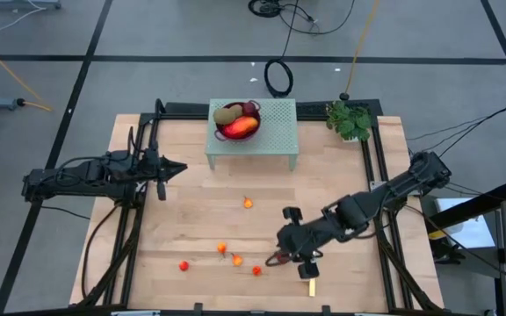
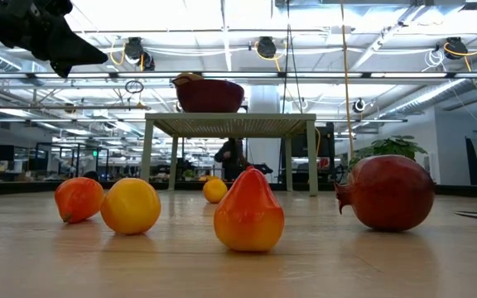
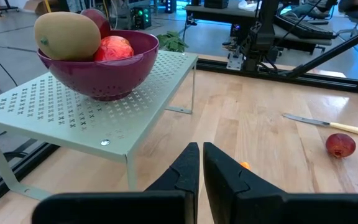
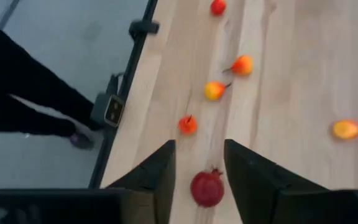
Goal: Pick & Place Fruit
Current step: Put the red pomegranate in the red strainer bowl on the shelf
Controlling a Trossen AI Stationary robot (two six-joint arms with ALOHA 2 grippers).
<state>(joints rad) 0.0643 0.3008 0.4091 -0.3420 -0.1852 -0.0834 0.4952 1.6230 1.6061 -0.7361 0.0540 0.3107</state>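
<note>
Well, the wooden table [image 1: 191, 175] carried the pale green perforated stand [image 1: 275, 132] at its far edge, and on that stand sat the purple bowl [image 1: 235, 123], already loaded with a brown-green oval fruit [image 1: 227, 112], a dark red round one [image 1: 250, 109] and an elongated red-orange fruit [image 1: 242, 128] whose long axis ran across the bowl, tilted up toward the right in the high view. A small green plant [image 1: 351, 120] stood at the far right corner.

The right gripper [image 4: 199, 163] hung well above the near part of the table, fingers spread apart, pinching nothing. In its wrist view the pomegranate [image 4: 207, 188] lay on the wood right between the two fingers, its little crown pointing away from the claw. A small red-orange fruit [image 4: 188, 124] sat just ahead of the fingertips, two orange pear-shaped ones [image 4: 214, 90] a little farther on, stems pointing toward each other. The yellow-handled knife [image 1: 310, 283] lay just beside the gripper.

The left gripper [image 3: 201, 163] waited near the stand, fingers pressed together, empty.
</note>
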